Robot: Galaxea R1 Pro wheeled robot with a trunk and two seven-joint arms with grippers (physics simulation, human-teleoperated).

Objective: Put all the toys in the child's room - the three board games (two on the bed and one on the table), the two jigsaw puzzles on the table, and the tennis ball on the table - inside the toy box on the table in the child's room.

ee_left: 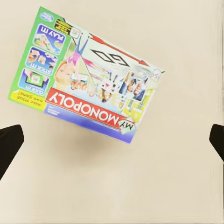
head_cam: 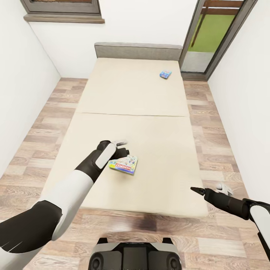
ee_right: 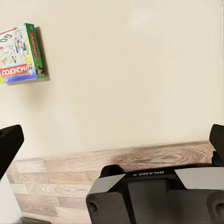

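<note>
I see the bed (head_cam: 131, 112) ahead of me, running to the far wall. My left gripper (head_cam: 120, 148) hangs just above the Monopoly box (head_cam: 123, 164) lying near the bed's near end, its fingers (ee_left: 9, 144) spread wide with nothing between them. My right gripper (head_cam: 210, 190), off the bed's near right corner, is likewise released. A second game (head_cam: 165, 74) lies near the headboard.

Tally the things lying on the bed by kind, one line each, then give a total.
Monopoly board game near the left gripper: 1
Small blue box near the headboard, too small to identify: 1
Total on the bed: 2
</note>
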